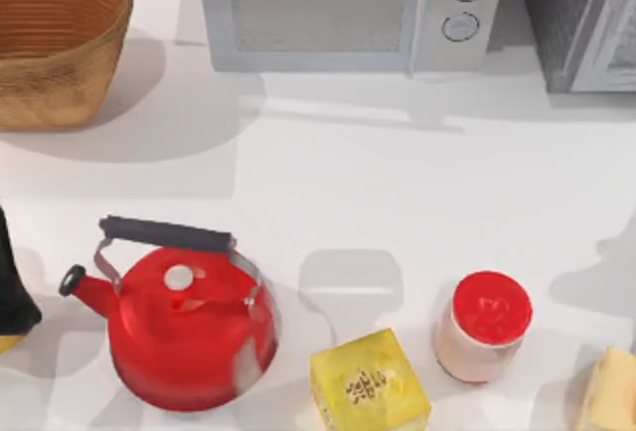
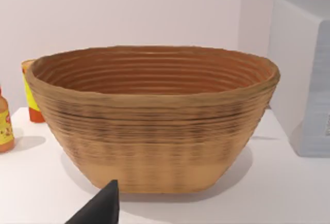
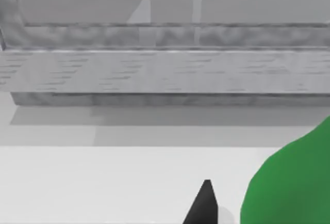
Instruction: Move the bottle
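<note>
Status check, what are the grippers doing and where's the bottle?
Right gripper's black fingertip low by the green bottle, grip unconfirmed. Grey cabinet ahead of it. Left gripper's fingertip faces the woven basket, idle.

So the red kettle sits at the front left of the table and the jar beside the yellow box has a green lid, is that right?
Not quite. The jar has a red lid, as the top view shows. The red kettle does sit front left, and the jar stands beside the yellow box.
</note>
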Tool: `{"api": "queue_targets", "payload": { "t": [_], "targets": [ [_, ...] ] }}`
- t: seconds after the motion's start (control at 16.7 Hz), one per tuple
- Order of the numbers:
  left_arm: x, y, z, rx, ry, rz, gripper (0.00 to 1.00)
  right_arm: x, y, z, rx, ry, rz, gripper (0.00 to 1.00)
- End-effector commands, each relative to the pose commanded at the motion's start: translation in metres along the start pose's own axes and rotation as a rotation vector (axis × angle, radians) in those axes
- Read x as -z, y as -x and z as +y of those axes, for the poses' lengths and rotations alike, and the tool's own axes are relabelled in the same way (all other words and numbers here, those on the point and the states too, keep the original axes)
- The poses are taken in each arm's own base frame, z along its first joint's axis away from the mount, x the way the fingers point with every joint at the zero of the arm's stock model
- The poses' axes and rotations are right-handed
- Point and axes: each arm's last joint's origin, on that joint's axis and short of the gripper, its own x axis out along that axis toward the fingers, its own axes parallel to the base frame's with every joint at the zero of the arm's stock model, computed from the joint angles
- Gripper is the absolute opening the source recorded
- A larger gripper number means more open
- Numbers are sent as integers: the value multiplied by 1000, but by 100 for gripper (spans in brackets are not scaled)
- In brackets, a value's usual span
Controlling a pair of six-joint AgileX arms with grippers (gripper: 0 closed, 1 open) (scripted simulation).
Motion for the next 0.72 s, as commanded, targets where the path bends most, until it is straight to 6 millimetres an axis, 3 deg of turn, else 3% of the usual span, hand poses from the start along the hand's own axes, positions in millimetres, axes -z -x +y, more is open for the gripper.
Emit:
{"api": "queue_targets", "payload": {
  "t": [0.3,0.72],
  "targets": [
    [0,0,0,0,0,0,100,2,-8,2,-13,3,0,0],
    [0,0,0,0,0,0,100,27,-49,-1,-3,-7,15,0]
  ]
}}
